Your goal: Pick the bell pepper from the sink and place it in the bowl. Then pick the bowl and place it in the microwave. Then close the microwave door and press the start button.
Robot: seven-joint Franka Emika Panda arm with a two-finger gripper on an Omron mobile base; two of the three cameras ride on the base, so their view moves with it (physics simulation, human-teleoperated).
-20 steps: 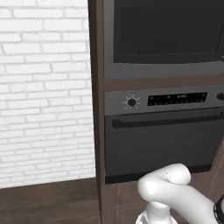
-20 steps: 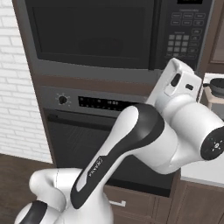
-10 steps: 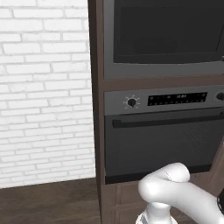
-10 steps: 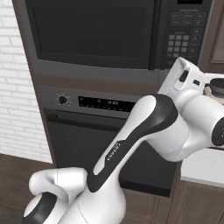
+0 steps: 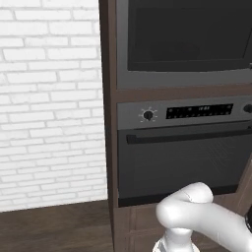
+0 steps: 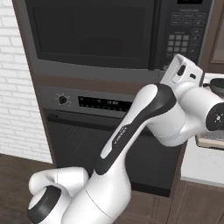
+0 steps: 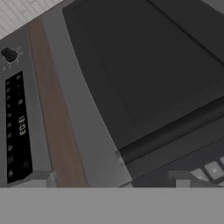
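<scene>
Hand view is filling with the microwave door (image 7: 144, 57), shut, upper right; jaws spread wide, empty. We are judging it rigid, smooth glass.

The microwave door (image 6: 92, 33) is smooth black glass in a matt grey metal-look frame. The oven (image 5: 184, 162) below has a dark, dull front and a grey control strip. The cabinet (image 5: 108, 123) is brown wood grain. The wall (image 5: 49, 103) is white brick, rough-jointed. The arm (image 6: 144, 118) is glossy white plastic.
</scene>
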